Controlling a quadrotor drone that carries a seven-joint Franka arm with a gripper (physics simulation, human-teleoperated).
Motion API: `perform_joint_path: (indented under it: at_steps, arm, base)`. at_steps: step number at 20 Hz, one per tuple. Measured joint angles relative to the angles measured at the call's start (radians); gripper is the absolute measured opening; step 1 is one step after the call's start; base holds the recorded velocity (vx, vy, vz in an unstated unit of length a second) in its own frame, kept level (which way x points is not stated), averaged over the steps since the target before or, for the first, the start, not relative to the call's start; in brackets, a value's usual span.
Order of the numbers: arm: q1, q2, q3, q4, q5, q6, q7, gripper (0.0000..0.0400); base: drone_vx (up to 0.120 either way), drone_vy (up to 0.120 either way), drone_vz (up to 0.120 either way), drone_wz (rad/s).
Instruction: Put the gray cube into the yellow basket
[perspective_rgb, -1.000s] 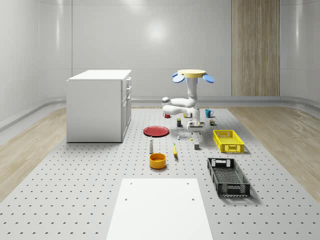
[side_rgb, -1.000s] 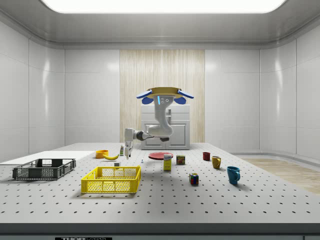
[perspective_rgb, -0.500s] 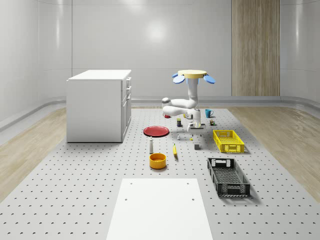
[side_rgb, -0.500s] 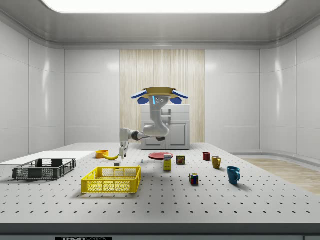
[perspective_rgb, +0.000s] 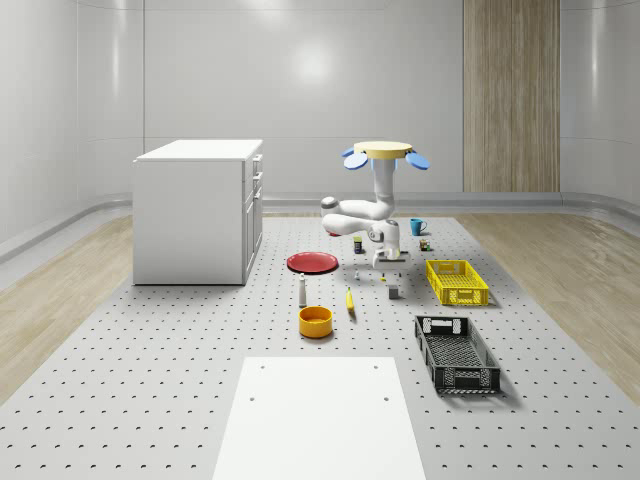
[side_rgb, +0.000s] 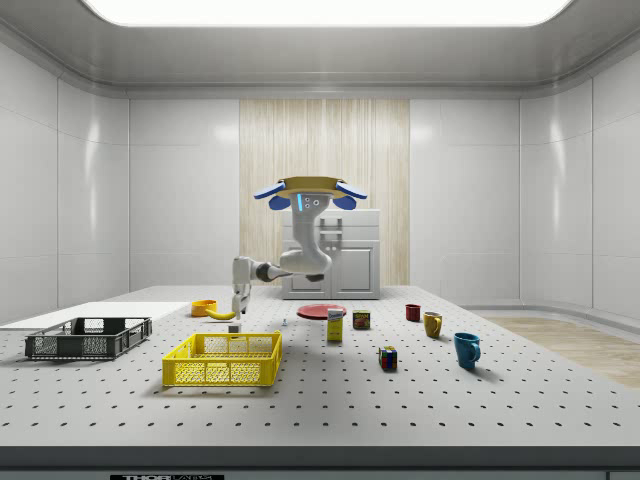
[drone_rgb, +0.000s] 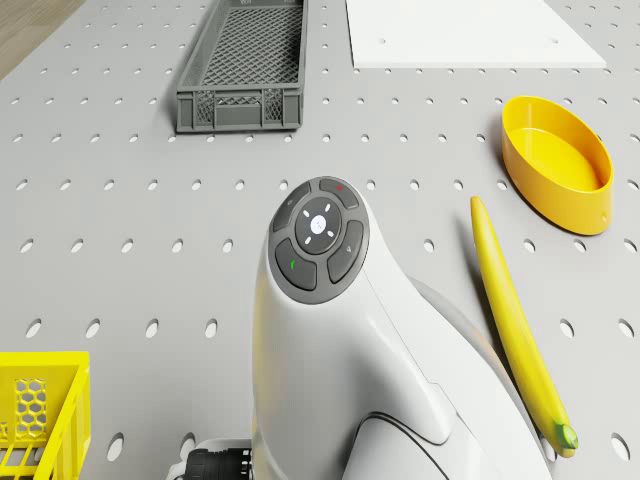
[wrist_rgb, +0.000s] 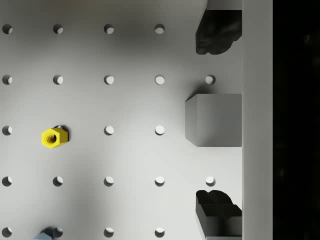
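The gray cube (perspective_rgb: 394, 292) lies on the perforated table, left of the yellow basket (perspective_rgb: 456, 282) in the whole-scene view. In the wrist view the gray cube (wrist_rgb: 214, 120) sits on the table between two dark fingertips (wrist_rgb: 217, 35), which stand wide apart. My gripper (perspective_rgb: 391, 267) hangs open a little above the cube, pointing down, with nothing held. The drone (perspective_rgb: 383, 151) hovers above the table behind the cube, its white arm (drone_rgb: 320, 235) bent down and forward. From the side, the gripper (side_rgb: 237, 308) is behind the yellow basket (side_rgb: 223, 358).
A banana (perspective_rgb: 350, 300), an orange bowl (perspective_rgb: 315, 321) and a red plate (perspective_rgb: 313, 262) lie left of the cube. A black basket (perspective_rgb: 456, 353) sits nearer the front, beside a white sheet (perspective_rgb: 318, 415). A small yellow nut (wrist_rgb: 52, 137) lies near the cube. A white cabinet (perspective_rgb: 200, 210) stands at the left.
Drone and arm have shifted toward the side view's left, carrying the gripper from beside the basket's far end to over the cube. The cube and basket have not moved.
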Motion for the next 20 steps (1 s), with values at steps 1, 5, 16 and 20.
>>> perform_joint_path:
  at_steps: [1, 5, 16, 20]
  arm:
    - [0.000, -0.002, 0.000, 0.000, 0.001, 0.001, 0.000, 0.0400]
    - [-0.002, -0.007, 0.001, 0.000, 0.003, 0.007, 0.001, 0.0400]
    - [-0.012, -0.025, -0.081, 0.017, -0.071, 0.050, 0.001, 0.0400]
    - [-0.019, -0.028, -0.123, 0.028, -0.110, 0.068, 0.001, 0.0400]
  base:
    - [0.000, 0.000, -0.120, 0.000]
    - [0.070, 0.000, 0.000, 0.000]
    - [0.025, 0.000, 0.000, 0.000]
    - [0.000, 0.000, 0.000, 0.000]
